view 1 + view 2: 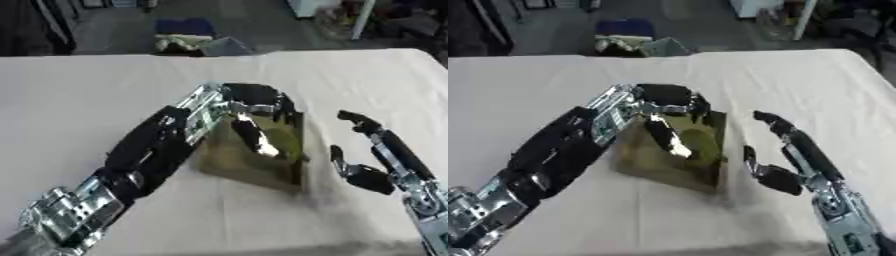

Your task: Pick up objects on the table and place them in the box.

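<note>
- Table [79,100]: covered in a pale cloth, fills most of both views.
- Box [236,167]: brown cardboard, open at the top, stands near the middle of the table; round green thing visible inside.
- Left hand [254,102]: black, on an arm that comes in from the lower left; it sits over the box's open top, fingers [255,135] pointing mostly sideways above the box. Whether they hold anything cannot be told.
- Pale thing [267,148]: a small light patch on the left thumb itself, above the box; not identifiable.
- Right hand [776,160]: just beside the box's right wall, apart from it; thumb and fingers spread, relaxed, holding nothing.
- Floor clutter [188,37]: blue and pale items beyond the table's far edge.
</note>
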Robot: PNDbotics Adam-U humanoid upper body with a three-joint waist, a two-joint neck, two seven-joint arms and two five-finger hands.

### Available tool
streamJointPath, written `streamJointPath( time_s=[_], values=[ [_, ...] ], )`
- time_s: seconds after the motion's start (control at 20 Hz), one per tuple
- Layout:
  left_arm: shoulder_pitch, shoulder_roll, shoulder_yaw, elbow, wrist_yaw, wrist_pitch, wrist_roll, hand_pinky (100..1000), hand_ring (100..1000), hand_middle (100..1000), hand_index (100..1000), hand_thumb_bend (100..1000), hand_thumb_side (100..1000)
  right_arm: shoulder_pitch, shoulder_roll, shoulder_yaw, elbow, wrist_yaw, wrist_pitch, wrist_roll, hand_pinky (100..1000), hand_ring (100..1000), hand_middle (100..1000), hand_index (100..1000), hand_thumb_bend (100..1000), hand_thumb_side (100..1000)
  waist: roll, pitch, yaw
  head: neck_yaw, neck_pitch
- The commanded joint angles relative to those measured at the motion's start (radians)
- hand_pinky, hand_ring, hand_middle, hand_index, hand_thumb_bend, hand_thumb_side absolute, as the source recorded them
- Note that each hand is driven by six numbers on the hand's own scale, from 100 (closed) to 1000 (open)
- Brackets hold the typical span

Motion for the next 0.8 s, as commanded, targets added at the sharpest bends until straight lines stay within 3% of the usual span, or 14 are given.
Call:
streamJointPath(
  time_s=[0.05, 0.3, 0.35, 0.6, 0.8],
  values=[
    [-0.035, 0.094, 0.003, -0.115, 0.055, 0.027, -0.004, 717, 653, 696, 832, 477, 600, -0.011, -0.018, -0.009, -0.017, 0.005, 0.002, -0.001, 880, 1000, 897, 1000, 100, 448, 0.0, -0.017, 0.006, -0.01, 0.005],
    [-0.017, 0.231, 0.032, -0.186, 0.043, 0.083, -0.037, 763, 736, 790, 893, 536, 614, -0.003, -0.029, -0.015, -0.016, 0.008, 0.006, -0.005, 880, 1000, 898, 1000, 100, 456, 0.006, -0.023, 0.02, -0.028, 0.005],
    [-0.011, 0.249, 0.038, -0.184, 0.032, 0.088, -0.046, 776, 753, 818, 911, 588, 622, -0.002, -0.03, -0.016, -0.015, 0.008, 0.007, -0.005, 880, 1000, 898, 1000, 100, 456, 0.006, -0.024, 0.022, -0.03, 0.005],
    [0.029, 0.324, 0.069, -0.1, -0.069, 0.082, -0.08, 782, 774, 843, 920, 700, 631, 0.001, -0.038, -0.02, -0.011, 0.008, 0.011, -0.009, 880, 1000, 898, 1000, 100, 458, 0.009, -0.025, 0.031, -0.042, 0.005],
    [0.044, 0.325, 0.102, 0.02, -0.146, 0.072, -0.084, 782, 778, 849, 927, 743, 638, 0.001, -0.039, -0.021, -0.01, 0.007, 0.012, -0.011, 880, 1000, 898, 1000, 100, 459, 0.007, -0.026, 0.034, -0.045, 0.005]
  ],
)
